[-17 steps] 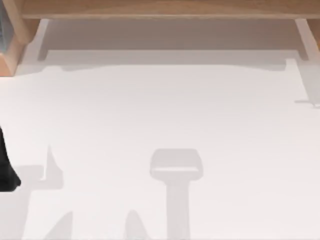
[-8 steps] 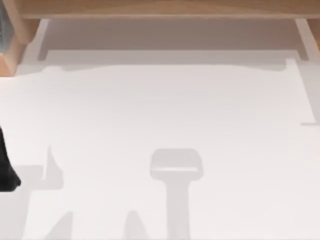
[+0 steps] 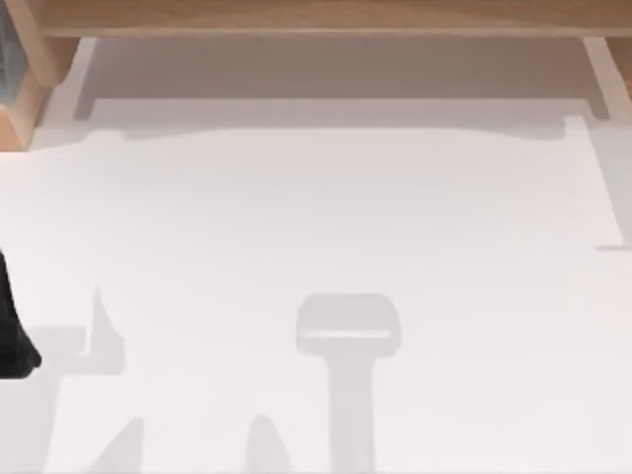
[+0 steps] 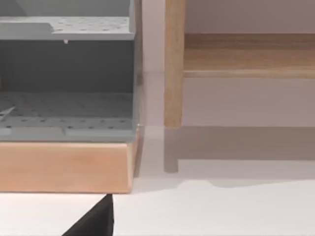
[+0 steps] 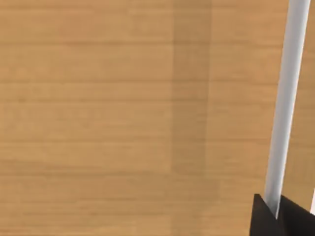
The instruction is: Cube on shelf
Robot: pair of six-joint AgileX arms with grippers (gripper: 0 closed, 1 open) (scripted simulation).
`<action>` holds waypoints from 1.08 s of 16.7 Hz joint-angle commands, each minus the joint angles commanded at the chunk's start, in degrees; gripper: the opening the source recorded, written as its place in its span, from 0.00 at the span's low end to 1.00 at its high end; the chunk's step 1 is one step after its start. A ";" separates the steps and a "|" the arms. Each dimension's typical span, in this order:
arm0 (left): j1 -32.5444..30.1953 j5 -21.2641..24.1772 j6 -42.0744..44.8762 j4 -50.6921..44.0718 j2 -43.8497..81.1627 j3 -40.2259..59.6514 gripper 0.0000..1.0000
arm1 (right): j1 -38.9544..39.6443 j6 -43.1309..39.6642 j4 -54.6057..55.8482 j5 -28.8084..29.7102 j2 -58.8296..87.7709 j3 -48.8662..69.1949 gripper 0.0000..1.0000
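Where the white tabletop [image 3: 316, 217] meets the far edge of the top view, the shelf [image 3: 316, 18] spans nearly its whole width. The left end effector [image 3: 12, 331] sits at the tabletop's left edge; whether either end effector is open or closed I cannot tell. The right wrist view looks closely onto light-brown wood grain [image 5: 123, 118].

A white table [image 3: 316, 217] carries the light-brown wooden shelf [image 3: 326, 15] along its far edge.

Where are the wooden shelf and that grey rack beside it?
shelf [image 3: 326, 15], top view, on its long board.
grey rack [image 4: 66, 105], left wrist view, on its perforated lower tray.
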 joint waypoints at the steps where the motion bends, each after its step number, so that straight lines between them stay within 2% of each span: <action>1: 0.00 0.00 0.00 0.00 0.00 0.00 1.00 | 0.00 0.00 0.00 0.00 0.00 0.00 0.30; 10: 0.00 0.00 0.00 0.00 0.00 0.00 1.00 | 0.00 0.00 0.00 0.00 0.00 0.00 0.98; 18: 0.00 0.00 0.00 0.00 0.00 0.00 1.00 | 0.00 0.00 0.00 0.00 0.00 0.00 1.00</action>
